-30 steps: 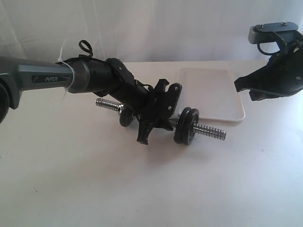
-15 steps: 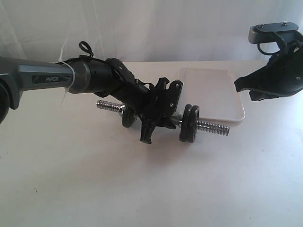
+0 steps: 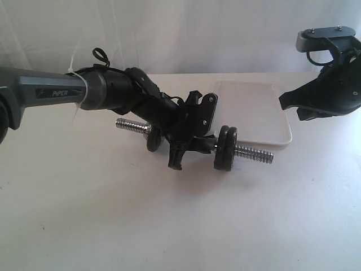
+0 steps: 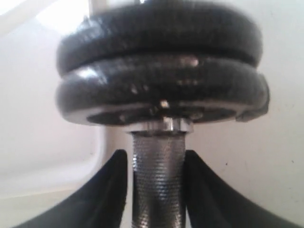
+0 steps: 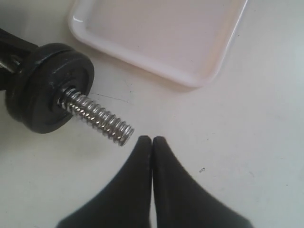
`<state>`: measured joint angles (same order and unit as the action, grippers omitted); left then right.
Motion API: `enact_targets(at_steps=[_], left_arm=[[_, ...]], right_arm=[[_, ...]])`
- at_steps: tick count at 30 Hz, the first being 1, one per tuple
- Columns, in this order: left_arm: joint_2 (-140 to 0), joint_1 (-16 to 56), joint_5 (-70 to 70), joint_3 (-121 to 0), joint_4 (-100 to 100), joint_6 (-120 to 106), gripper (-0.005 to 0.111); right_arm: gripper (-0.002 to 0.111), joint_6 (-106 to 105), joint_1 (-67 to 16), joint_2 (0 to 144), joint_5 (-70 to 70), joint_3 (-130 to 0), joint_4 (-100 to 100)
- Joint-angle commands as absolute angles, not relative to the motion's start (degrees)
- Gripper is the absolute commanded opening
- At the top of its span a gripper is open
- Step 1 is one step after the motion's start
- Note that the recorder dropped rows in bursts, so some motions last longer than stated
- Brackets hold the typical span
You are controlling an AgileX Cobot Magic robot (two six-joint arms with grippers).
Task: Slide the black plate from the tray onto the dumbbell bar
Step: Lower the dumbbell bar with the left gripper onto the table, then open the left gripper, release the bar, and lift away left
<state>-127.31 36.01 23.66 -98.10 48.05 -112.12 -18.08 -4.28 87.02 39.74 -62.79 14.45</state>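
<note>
The chrome dumbbell bar (image 3: 251, 152) lies across the middle of the table, and my left gripper (image 3: 192, 141) is opening around its knurled middle (image 4: 158, 190). Two black plates (image 3: 225, 148) sit side by side on the bar's right part, filling the left wrist view (image 4: 161, 71) just beyond my fingers (image 4: 107, 194). A third black plate (image 3: 153, 138) sits on the bar's left part. The white tray (image 3: 254, 110) behind the bar holds no disc. My right gripper (image 3: 285, 100) hovers above the tray's right edge, shut on nothing, its tips (image 5: 152, 140) close to the bar's threaded end (image 5: 102, 118).
The left arm (image 3: 107, 93) reaches in from the left, low over the table. The tray's near corner (image 5: 190, 78) lies close to the bar's right end. Bare white tabletop (image 3: 180, 226) spreads in front of the bar.
The left gripper has carried the bar a little to the right and up, so the bar lies more level. The right gripper has stayed where it was.
</note>
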Motion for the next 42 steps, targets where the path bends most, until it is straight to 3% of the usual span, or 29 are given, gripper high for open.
enact_targets(at_steps=[1,6,19,22,24,26,27,37,42], left_arm=[[-123.4,36.3,20.5,-100.1,86.0,-120.2,0.062],[-123.4,36.3,20.5,-100.1,86.0,-120.2,0.072],[-122.9,36.3,21.0,-100.1,83.6,-116.9,0.069],[-121.5,36.3,21.1,-100.1,79.9,-110.2,0.056],[-120.4,36.3,22.4,-100.1,75.9,-103.5,0.036],[-119.4,36.1,24.7,-100.1,69.3,-95.4,0.007],[-118.7,35.9,26.1,-100.1,64.9,-91.5,0.001],[-112.2,35.9,39.4,-100.0,20.8,-46.3,0.000],[-108.2,33.5,47.3,-100.0,14.7,-35.8,0.000]], right_arm=[[0.000,-17.9,-4.0,86.5,39.5,-62.6,14.8],[0.000,-17.9,-4.0,86.5,39.6,-62.6,14.9],[0.000,-17.9,-4.0,86.5,39.5,-62.6,15.0],[0.000,-17.9,-4.0,86.5,39.5,-62.6,15.0],[0.000,-18.1,-4.0,86.5,39.5,-62.6,15.0],[0.000,-18.1,-4.0,86.5,39.5,-62.6,15.0],[0.000,-18.2,-4.0,86.5,39.5,-62.6,14.9],[0.000,-19.1,-4.0,86.5,39.7,-62.6,14.6],[0.000,-19.2,-4.0,86.4,40.0,-62.0,14.5]])
